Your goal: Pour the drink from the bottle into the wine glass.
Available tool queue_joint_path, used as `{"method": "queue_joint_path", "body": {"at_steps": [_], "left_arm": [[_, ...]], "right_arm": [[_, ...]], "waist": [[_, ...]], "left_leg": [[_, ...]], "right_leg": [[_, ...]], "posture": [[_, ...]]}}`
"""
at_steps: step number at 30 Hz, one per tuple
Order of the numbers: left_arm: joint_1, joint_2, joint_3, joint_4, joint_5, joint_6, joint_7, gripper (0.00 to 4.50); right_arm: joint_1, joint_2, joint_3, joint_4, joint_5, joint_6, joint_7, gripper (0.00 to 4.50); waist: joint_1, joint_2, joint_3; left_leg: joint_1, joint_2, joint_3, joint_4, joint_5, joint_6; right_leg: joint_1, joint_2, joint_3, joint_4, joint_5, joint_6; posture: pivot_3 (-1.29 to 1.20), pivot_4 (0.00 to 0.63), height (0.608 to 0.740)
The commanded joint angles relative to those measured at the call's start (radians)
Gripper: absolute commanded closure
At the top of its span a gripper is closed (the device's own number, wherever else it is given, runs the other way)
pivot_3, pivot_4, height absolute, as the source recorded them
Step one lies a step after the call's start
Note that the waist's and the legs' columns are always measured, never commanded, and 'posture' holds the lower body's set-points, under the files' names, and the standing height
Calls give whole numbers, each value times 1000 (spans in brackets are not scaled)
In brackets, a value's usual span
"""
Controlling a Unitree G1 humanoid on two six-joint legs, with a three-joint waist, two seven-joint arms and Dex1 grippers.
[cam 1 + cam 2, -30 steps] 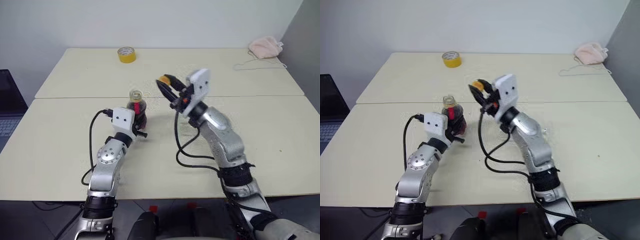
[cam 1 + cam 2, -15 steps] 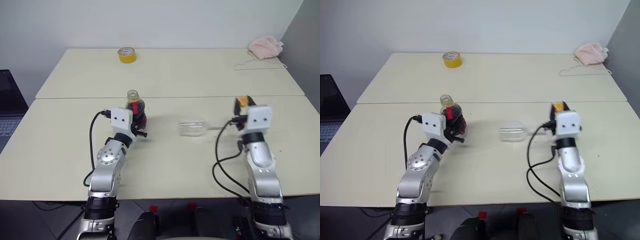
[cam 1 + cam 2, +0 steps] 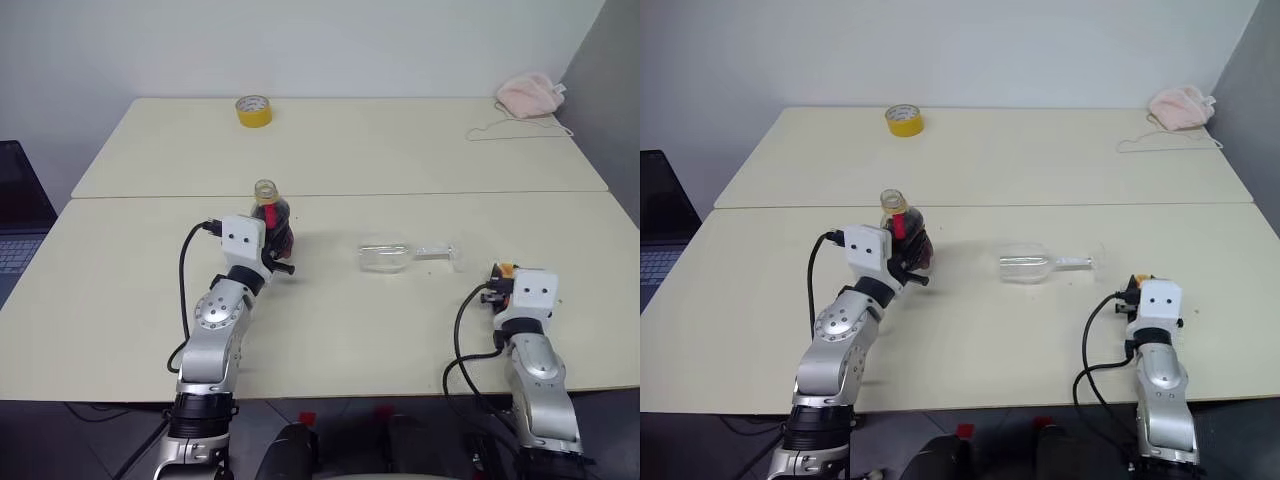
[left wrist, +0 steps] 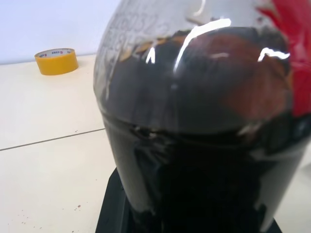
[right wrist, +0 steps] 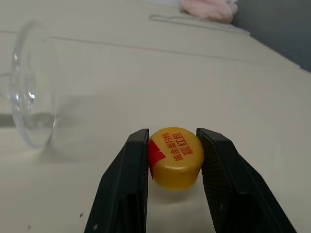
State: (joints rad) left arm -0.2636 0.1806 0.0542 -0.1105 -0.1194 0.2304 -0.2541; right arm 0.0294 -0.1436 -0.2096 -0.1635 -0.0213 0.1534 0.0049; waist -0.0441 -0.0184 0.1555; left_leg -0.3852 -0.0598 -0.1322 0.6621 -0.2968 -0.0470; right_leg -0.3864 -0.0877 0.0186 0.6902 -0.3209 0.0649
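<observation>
- Dark brown-red drink (image 4: 204, 145) fills the lower body of the bottle (image 3: 272, 222), which stands upright near the middle of the front table (image 3: 330, 340), with its mouth uncovered.
- The left gripper (image 3: 277, 245) is closed around the round body of the bottle; in the left wrist view the bottle sits directly between the fingers and very close to the camera, with its red label (image 4: 291, 53) at one side.
- The yellow-orange cap (image 5: 175, 156) is not on the bottle. The right gripper (image 5: 174, 160) clamps it between its two black fingers (image 5: 130, 184), with the printed side of the cap facing the wrist camera.
- The right gripper is low over the table near the front right edge, well apart from the bottle.
- The wine glass (image 3: 400, 255) lies on its side on the table, between the two grippers. Its bowl points toward the bottle and its foot (image 3: 452, 252) points toward the right side.
- The glass is just ahead of the right gripper and to its left, not touching it; the right wrist view shows its foot close by.
- A yellow tape roll (image 3: 253, 109) sits on the far table, behind the bottle.
- A pink cloth (image 3: 530, 94) lies at the far right corner, with a thin cord (image 3: 510, 130) beside it.
</observation>
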Motion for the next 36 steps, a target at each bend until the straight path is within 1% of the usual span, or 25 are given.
{"method": "queue_joint_path", "body": {"at_steps": [1,4,6,8,12,14,20,25,29,31,36], "left_arm": [[-24,3,11,-32,-15,-33,-2,3730],[-25,3,12,-32,-15,-33,-1,3730],[-25,3,13,-33,-15,-33,-2,3730],[-26,3,13,-32,-15,-34,-2,3730],[-27,3,13,-33,-16,-33,-2,3730],[-27,3,14,-33,-17,-33,-2,3730],[-28,0,11,-31,-15,-36,-1,3730],[-31,1,16,-28,-17,-35,1,3730],[-33,0,20,-25,-20,-33,2,3730],[-34,1,24,-22,-23,-33,3,3730],[-47,4,62,11,-44,-41,10,3730]], "right_arm": [[-1,5,-22,-3,42,22,8,3270],[-6,15,-35,16,79,51,8,3270],[-9,18,-41,26,99,72,10,2554],[-9,18,-43,28,111,83,13,1973],[-3,17,-42,25,124,92,19,578],[4,17,-40,18,132,99,21,0],[12,25,-41,3,132,130,1,0],[15,-23,2,-37,30,-47,-1,0],[9,-43,28,-53,5,-117,8,0],[-2,-49,44,-77,4,-144,22,0],[-51,-62,104,-205,101,-147,149,0]], "waist": [[0,0,0],[0,0,0],[1,0,0],[2,-1,0],[3,-1,-1],[3,-1,-1],[5,-1,-1],[10,-1,-1],[10,-1,-1],[10,-1,-1],[9,-1,0]], "left_leg": [[0,0,0,0,0,0],[1,0,0,0,0,0],[2,0,0,0,0,0],[2,0,-1,0,0,0],[4,0,-1,0,0,0],[4,0,-2,0,0,0],[4,0,-2,0,0,0],[4,0,-2,0,0,0],[4,0,-1,0,0,0],[4,0,-1,0,0,0],[4,0,-1,0,0,0]], "right_leg": [[0,0,0,0,0,0],[1,0,0,0,0,0],[2,0,-1,-1,0,0],[3,0,-1,-1,0,0],[5,0,-1,-2,0,0],[6,0,-2,-2,0,0],[6,0,-2,-2,0,0],[6,0,-2,-2,0,0],[6,0,-1,-2,0,0],[6,0,-1,-2,0,0],[6,0,-1,-2,0,0]], "posture": [[0,150,740],[0,150,740],[0,150,740],[0,150,740],[0,150,740],[0,150,740],[0,150,740],[0,150,740],[0,150,740],[0,150,740],[0,150,740]]}}
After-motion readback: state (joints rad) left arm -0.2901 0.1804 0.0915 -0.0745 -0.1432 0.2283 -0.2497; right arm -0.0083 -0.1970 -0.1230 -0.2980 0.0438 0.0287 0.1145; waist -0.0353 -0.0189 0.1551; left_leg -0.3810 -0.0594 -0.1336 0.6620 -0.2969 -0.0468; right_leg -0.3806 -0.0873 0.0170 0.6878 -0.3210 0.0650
